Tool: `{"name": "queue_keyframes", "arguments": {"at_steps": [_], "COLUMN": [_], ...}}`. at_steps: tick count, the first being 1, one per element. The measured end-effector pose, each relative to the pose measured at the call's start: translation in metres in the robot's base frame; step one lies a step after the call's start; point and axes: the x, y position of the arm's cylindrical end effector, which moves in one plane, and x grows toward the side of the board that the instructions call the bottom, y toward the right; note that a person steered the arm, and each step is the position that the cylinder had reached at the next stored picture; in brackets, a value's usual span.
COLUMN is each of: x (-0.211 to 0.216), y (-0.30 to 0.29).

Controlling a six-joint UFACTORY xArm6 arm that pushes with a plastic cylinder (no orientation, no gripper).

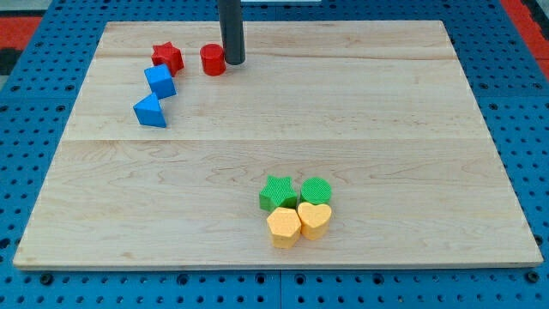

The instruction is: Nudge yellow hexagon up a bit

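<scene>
The yellow hexagon [283, 227] lies near the view's bottom centre, touching a yellow heart [314, 219] on its right. A green star [277, 193] sits just above the hexagon and a green cylinder [316, 190] just above the heart. My tip [232, 62] is near the view's top, just right of a red cylinder [213, 60], far above and left of the yellow hexagon.
A red star [168, 58], a blue cube [159, 81] and a blue triangular block [151, 112] stand in a line at the upper left. The wooden board [386, 129] lies on a blue pegboard surface.
</scene>
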Motion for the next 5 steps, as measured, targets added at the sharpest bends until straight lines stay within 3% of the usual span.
{"name": "queue_keyframes", "arguments": {"at_steps": [1, 3, 4, 5], "x": [0.043, 0.204, 0.291, 0.335], "y": [0.086, 0.196, 0.207, 0.181]}}
